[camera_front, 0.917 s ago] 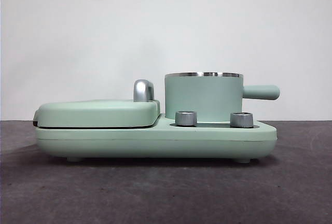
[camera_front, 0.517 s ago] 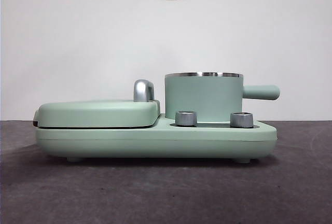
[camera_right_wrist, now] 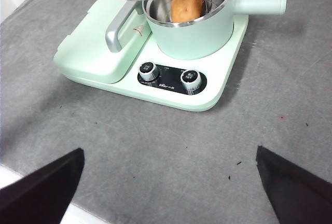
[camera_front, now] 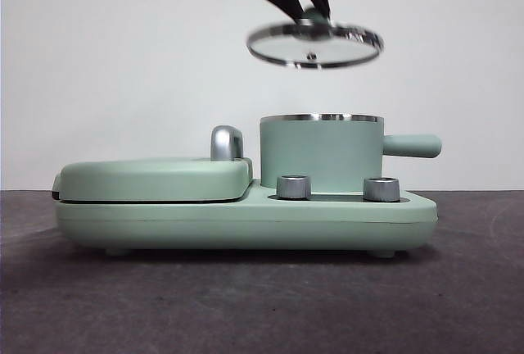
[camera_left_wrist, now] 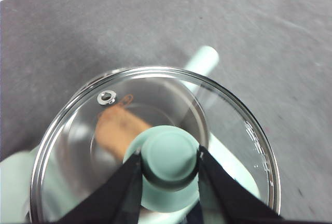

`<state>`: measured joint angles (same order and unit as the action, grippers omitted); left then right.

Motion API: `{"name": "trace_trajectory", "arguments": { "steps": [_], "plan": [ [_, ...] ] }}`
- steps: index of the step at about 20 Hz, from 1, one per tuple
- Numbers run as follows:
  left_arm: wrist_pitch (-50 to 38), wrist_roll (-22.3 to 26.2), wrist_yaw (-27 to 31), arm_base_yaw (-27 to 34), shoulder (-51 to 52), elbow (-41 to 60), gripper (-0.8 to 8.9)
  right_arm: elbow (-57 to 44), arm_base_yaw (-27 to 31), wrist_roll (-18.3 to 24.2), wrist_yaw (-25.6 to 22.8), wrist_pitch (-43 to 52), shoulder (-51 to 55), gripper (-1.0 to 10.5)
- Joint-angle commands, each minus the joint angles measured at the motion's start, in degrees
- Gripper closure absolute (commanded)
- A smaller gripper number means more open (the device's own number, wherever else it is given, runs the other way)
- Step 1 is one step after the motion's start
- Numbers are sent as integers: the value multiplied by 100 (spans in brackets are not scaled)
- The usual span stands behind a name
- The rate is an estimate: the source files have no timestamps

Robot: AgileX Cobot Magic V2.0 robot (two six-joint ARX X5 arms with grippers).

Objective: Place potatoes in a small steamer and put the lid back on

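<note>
The first half of the task looks done: in the right wrist view the potato (camera_right_wrist: 187,1) lies inside the small steamer (camera_right_wrist: 193,36), near the top centre of the frame, resting against the steel inner wall. What is left is the lid (camera_front: 315,45), which is not yet seated; in the front view it hangs in the upper middle of the frame, above the steamer's rim and a little to its left, clear of it and slightly tilted. The left gripper (camera_left_wrist: 170,159) holds it, fingers clamped on either side of the mint-green knob (camera_left_wrist: 170,156) at the bottom centre of the left wrist view, and the orange-brown potato shows blurred through the glass. The lid is round clear glass with a steel rim and a small steam vent (camera_left_wrist: 107,98). The right gripper (camera_right_wrist: 168,185) waits over bare table (camera_right_wrist: 155,146) at the bottom of its own view, fingers spread wide with nothing between them.
</note>
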<state>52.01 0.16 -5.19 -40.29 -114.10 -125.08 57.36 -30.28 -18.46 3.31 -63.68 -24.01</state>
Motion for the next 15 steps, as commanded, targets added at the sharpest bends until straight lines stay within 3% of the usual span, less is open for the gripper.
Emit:
{"name": "trace_trajectory", "arguments": {
  "steps": [1,15],
  "plan": [
    [-358,-208,260,-37,-273,-155,809,39,-35,-61,-37,66,-7,418],
    [-815,-282,367,101,-960,-155,809,39,-35,-61,-57,66,-7,418]
  ]
}}
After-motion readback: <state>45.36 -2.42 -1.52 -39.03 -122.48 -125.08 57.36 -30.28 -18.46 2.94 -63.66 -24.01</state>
